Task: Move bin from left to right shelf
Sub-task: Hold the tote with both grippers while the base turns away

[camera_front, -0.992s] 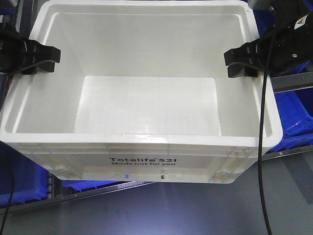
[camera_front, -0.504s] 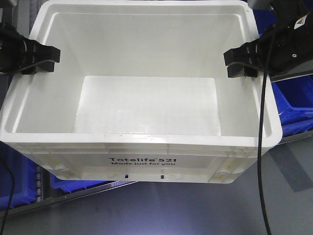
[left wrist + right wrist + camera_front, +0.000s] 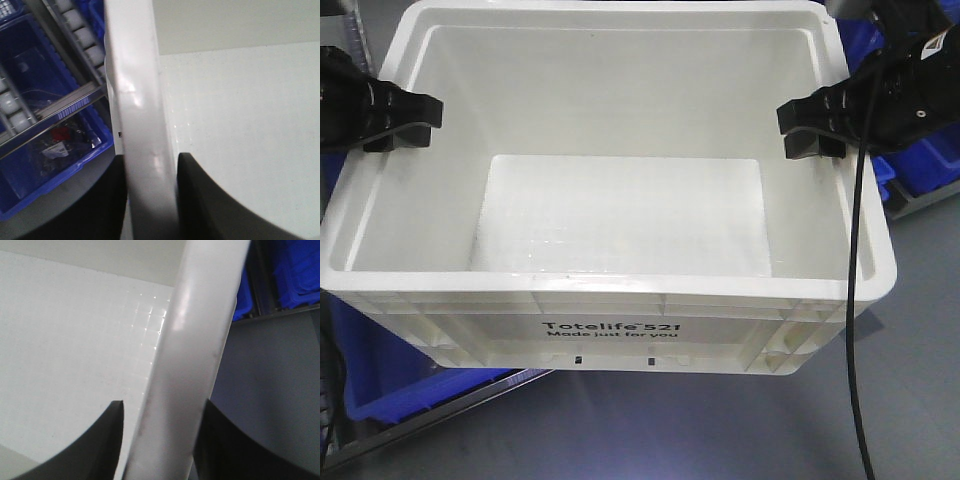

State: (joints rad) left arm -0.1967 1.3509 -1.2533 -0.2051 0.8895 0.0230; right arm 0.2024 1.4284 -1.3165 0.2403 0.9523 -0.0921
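Two end effectors are clamping the white Totelife 521 bin (image 3: 620,330) by its thick rim: the left end effector (image 3: 418,118) is pinching the left rim and the right end effector (image 3: 807,128) the right rim, each closed onto it. The bin is hanging between them, open side up, over blue bins (image 3: 410,385) and grey floor (image 3: 740,430)

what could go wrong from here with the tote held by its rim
The left gripper and right gripper each pinch just a narrow stretch of smooth rim on the bin, so it might slip or tip. The black cable hanging across its right front corner might snag. Its underside may catch the blue bins below.
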